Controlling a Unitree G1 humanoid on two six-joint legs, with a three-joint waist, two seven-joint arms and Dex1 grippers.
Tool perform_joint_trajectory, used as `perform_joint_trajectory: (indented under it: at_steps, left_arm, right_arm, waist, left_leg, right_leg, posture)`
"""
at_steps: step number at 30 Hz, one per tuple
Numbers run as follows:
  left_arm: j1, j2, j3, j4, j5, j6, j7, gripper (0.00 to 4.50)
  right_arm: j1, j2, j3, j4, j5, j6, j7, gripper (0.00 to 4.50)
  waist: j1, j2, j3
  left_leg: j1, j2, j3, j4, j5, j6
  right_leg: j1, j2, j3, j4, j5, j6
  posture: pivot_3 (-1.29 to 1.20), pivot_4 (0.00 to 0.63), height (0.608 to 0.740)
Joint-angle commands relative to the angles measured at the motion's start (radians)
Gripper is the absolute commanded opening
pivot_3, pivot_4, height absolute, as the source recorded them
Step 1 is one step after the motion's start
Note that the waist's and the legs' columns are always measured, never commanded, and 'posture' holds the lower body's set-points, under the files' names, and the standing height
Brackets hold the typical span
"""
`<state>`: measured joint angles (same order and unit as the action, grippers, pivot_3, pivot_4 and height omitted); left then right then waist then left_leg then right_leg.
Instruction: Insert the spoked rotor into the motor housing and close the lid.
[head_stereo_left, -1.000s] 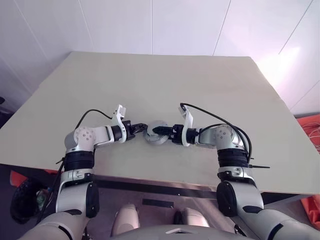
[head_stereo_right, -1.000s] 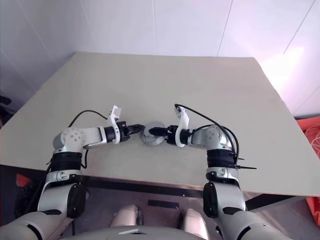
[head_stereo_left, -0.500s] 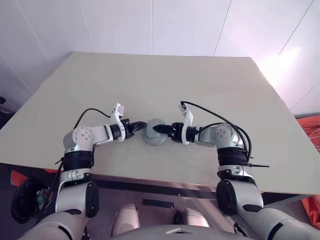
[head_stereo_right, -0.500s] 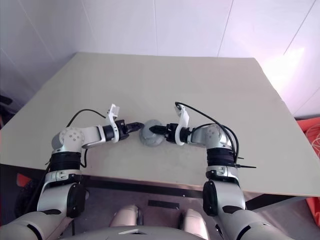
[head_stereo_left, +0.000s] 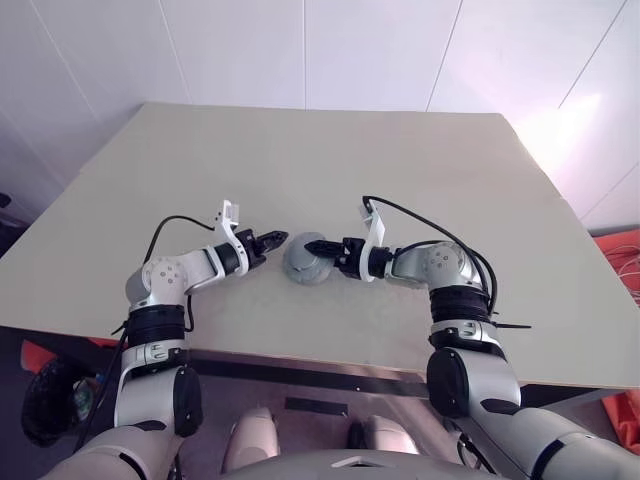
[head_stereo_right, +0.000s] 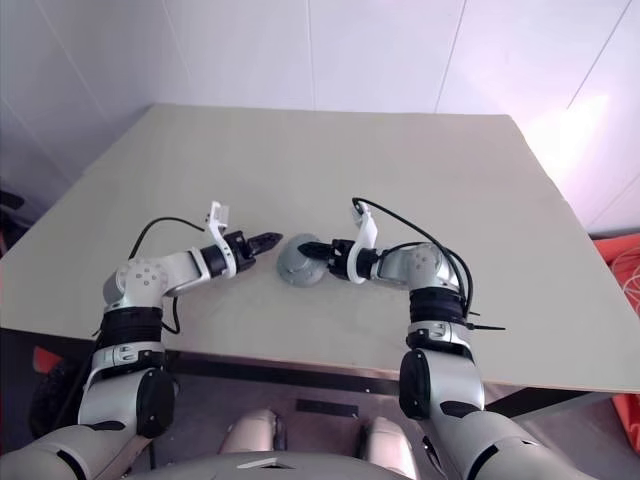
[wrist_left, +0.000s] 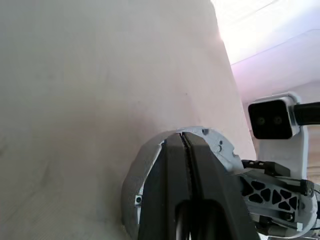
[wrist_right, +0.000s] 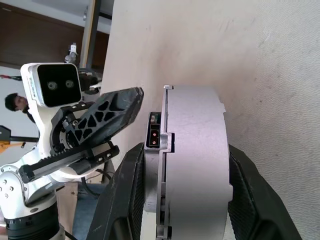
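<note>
- Our right gripper (wrist_right: 180, 200) has its jaws clamped on the motor housing (head_stereo_left: 305, 262), one finger on each flat face (the grey, lidded assembly is held roughly flat).
- The housing is just above the worktop (head_stereo_left: 330, 160), near the middle of its near edge.
- Our left gripper (head_stereo_left: 272, 240) has its jaws pressed together, just beside the housing, not touching.

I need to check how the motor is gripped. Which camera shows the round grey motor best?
The right wrist view: the motor shows edge-on between the right gripper fingers, seam visible. The left wrist view has it partly behind the shut left gripper; the head views show it small above the table.
</note>
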<state>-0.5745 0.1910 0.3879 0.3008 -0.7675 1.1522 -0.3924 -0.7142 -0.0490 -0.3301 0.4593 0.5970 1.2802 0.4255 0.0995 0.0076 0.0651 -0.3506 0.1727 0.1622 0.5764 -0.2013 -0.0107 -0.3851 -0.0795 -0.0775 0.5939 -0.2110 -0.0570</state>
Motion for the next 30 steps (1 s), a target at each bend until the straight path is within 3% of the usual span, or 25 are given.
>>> perform_joint_trajectory:
  at_steps: [1,6,15,21,30]
  left_arm:
    - [-0.005,0.003,0.018,-0.036,-0.025,-0.022,-0.006,0.0]
    - [-0.004,0.006,0.024,-0.03,-0.023,-0.035,-0.004,0.0]
    - [-0.003,-0.008,0.086,-0.048,-0.077,-0.099,-0.014,0.0]
    - [0.01,-0.018,0.162,-0.061,-0.14,-0.151,0.016,0.0]
    - [0.044,-0.022,0.197,-0.061,-0.192,-0.15,0.084,0.0]
  right_arm:
    - [-0.02,-0.006,0.012,-0.015,0.003,-0.034,-0.006,2.21]
    - [-0.02,-0.007,0.006,-0.001,0.007,-0.052,-0.008,2.12]
    - [-0.144,0.042,-0.242,0.123,0.132,-0.089,-0.137,2.12]
    - [-0.196,0.059,-0.325,0.159,0.192,-0.107,-0.195,2.12]
    - [-0.308,0.125,-0.437,0.142,0.365,-0.076,-0.325,2.12]
  waist:
    - [0.0,0.0,0.0]
    - [0.0,0.0,0.0]
    - [0.0,0.0,0.0]
    - [-0.001,0.0,0.0]
    - [-0.002,0.0,0.0]
  left_leg:
    - [0.0,0.0,0.0,0.0,0.0,0.0]
    - [0.001,0.0,0.0,0.0,0.0,0.0]
    - [-0.003,0.0,0.0,0.0,0.0,0.0]
    - [-0.016,0.001,0.0,0.004,0.001,0.0]
    - [-0.017,0.001,0.0,0.005,0.001,-0.001]
  right_leg:
    - [0.0,0.0,0.0,0.0,0.0,0.0]
    - [0.0,0.0,0.0,0.001,0.0,0.0]
    - [-0.004,0.0,0.0,0.003,0.0,0.0]
    - [-0.02,0.0,0.0,0.013,-0.002,-0.003]
    - [-0.02,0.001,0.0,0.013,-0.002,-0.003]
  posture:
    - [0.0,0.0,0.74]
    - [0.0,0.0,0.74]
    - [0.0,0.0,0.74]
    - [0.0,0.0,0.74]
    - [0.0,0.0,0.74]
